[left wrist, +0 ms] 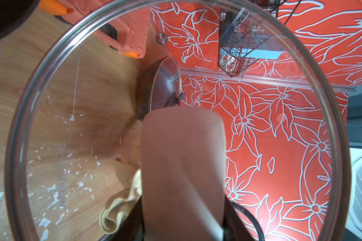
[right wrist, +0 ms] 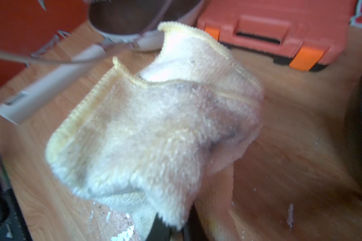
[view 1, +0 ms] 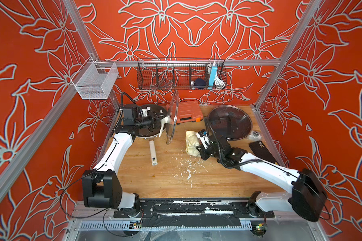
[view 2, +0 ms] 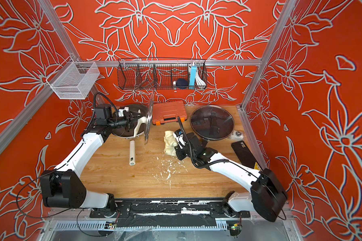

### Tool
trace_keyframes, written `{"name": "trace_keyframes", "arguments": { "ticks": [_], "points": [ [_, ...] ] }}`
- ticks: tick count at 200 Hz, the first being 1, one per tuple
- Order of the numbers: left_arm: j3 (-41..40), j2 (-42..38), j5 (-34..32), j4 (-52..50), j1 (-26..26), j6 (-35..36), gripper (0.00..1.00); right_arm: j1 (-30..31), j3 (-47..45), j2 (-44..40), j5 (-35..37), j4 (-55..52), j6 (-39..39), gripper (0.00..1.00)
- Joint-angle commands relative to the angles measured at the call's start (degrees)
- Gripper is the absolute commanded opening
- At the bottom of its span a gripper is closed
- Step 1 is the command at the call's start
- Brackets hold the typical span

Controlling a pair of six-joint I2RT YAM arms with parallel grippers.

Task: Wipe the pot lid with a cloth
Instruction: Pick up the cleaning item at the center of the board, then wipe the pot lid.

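The pot lid (view 1: 172, 116) (view 2: 149, 120) is clear glass with a metal rim (left wrist: 17, 146). It stands on edge over the left part of the table. My left gripper (view 1: 157, 117) (view 2: 132, 120) (left wrist: 183, 226) is shut on its cream handle (left wrist: 183, 167), and its dark fingers flank the handle's base. The cloth (view 1: 191, 141) (view 2: 169, 141) (right wrist: 155, 129) is a cream towel rag with grey-brown stains, bunched up just right of the lid. My right gripper (view 1: 199, 144) (view 2: 178, 144) (right wrist: 174, 229) is shut on its near edge. The cloth (left wrist: 115, 212) also shows through the glass.
Behind the lid sits a dark pan (view 1: 146, 130) with a white handle (view 1: 153, 153). A second pan with a glass lid (view 1: 230, 122), an orange tool case (view 1: 186, 111), a black phone (view 1: 261, 151) and a small packet (view 1: 254, 135) lie at the back and right. Wire baskets (view 1: 181, 74) (view 1: 95, 80) hang above. White flecks (view 1: 188, 170) dot the wood.
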Motion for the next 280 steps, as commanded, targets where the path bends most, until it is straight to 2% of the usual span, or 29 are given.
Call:
{"name": "trace_keyframes", "arguments": {
  "ticks": [1, 28, 54, 108, 153, 217, 241, 280],
  "points": [
    [2.96, 0.40, 6.98, 17.86, -2.46, -5.95, 0.00, -1.59, -1.64, -4.67, -7.28, 10.60, 4.27, 0.00],
    [2.78, 3.47, 8.79, 24.45, -4.52, -11.71, 0.00, -3.13, -2.59, -9.08, -13.03, 19.24, 10.42, 0.00],
    [2.87, 4.64, 9.76, 26.52, -4.95, -13.54, 0.00, -4.13, -3.68, -11.15, -16.79, 26.80, 15.39, 0.00],
    [3.31, 6.91, 11.64, 28.50, -8.06, -14.57, 0.00, -4.06, 0.40, -5.74, -22.62, 34.24, 20.27, 0.00],
    [2.66, 7.96, 12.76, 32.14, -9.61, -16.29, 0.00, -3.87, -0.29, -0.09, -21.15, 36.60, 21.56, 0.00],
    [2.25, 9.30, 12.87, 39.05, -9.96, -20.02, 0.00, -4.08, -6.12, 8.77, -15.54, 41.36, 24.49, 0.00],
    [2.29, 9.87, 13.57, 41.77, -9.99, -21.95, 0.00, -4.47, -7.27, 11.94, -15.68, 42.92, 24.21, 0.00],
    [1.95, 9.30, 13.58, 36.23, -9.99, -13.83, 0.00, -4.07, -5.61, 12.07, -23.85, 51.59, 28.80, 0.00]
  ]
}}
